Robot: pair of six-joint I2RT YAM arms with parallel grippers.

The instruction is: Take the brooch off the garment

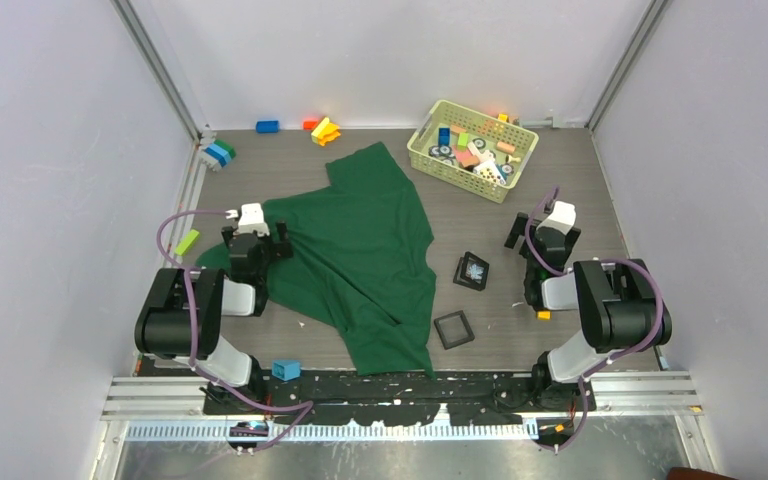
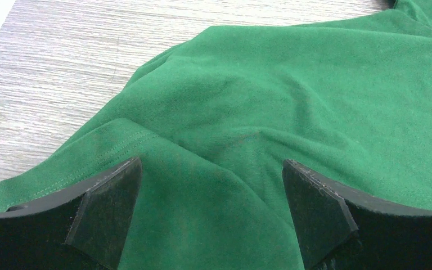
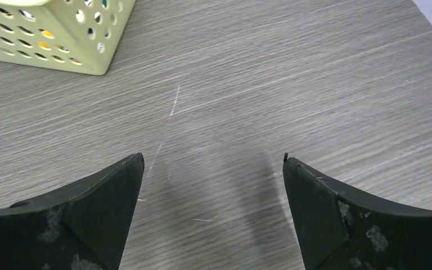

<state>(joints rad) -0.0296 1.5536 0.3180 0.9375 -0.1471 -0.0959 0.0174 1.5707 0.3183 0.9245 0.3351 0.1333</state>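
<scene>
while garment [image 1: 360, 250] lies rumpled, pale brooch [image 1: 474, 268] in square tray [image 1: 462, 266]

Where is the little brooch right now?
From above, the pale brooch lies in the farther small black tray, just right of the green garment, on the right arm's side.

Grey wood-grain table [image 1: 520, 200]. A limp dark green cloth garment [image 1: 360, 250] lies spread left of centre. A pale green perforated plastic basket [image 1: 459, 175] stands at upper right. Right of centre sit an upper black square tray [image 1: 460, 267] and a lower black square tray [image 1: 440, 334]. Loose toys: a blue rectangular block [image 1: 267, 126] at the top edge, a lime-green flat block [image 1: 187, 241] at far left, a blue cube [image 1: 286, 370] at bottom left.
</scene>
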